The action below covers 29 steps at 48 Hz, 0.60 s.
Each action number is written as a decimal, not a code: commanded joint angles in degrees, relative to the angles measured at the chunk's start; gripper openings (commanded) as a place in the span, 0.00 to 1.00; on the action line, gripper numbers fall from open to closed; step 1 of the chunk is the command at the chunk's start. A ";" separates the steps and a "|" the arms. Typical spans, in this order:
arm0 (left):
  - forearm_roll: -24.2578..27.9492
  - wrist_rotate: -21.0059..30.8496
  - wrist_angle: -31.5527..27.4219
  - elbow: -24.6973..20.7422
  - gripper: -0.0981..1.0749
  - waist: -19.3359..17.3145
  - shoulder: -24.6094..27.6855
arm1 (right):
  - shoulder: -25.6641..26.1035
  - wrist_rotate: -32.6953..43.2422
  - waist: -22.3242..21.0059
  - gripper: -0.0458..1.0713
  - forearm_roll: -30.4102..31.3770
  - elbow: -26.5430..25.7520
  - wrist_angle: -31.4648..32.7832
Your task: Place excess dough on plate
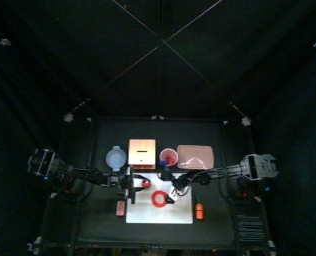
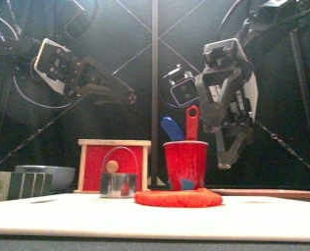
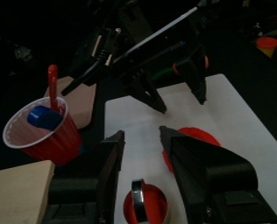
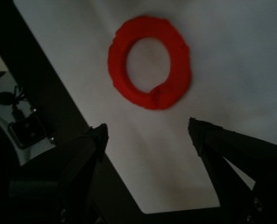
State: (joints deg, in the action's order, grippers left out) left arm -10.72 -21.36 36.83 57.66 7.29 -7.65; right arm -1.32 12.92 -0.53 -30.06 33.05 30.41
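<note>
Looking down through the right wrist camera, I see the right hand (image 4: 147, 131) with its jaws spread wide and nothing between them. The excess dough (image 4: 149, 61), a bright-red ring with a clean hole, lies flat on the white mat (image 4: 240, 96) just ahead of the fingertips, not touched.

Progress: nothing delivered. The dough is not lifted, and the plate (image 1: 196, 156) sits bare at the back of the desk, right of the red cup (image 2: 185, 164). Left to do, by my judgement: grasp, lift, carry back, release.

The left hand (image 3: 138, 144) hovers high over the mat above a round metal cutter (image 3: 147, 203); its jaws stand apart and empty.

Farther back, the plate stays well apart from the ring.
</note>
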 commanded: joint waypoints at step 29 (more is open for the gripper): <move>-0.35 0.18 -0.53 7.29 0.75 -0.35 -8.17 | -8.00 32.96 6.77 0.94 30.06 -11.25 4.48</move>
State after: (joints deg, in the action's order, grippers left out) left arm -11.07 -21.27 36.12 64.69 7.03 -14.41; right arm -9.32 45.26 6.15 -0.09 23.82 34.98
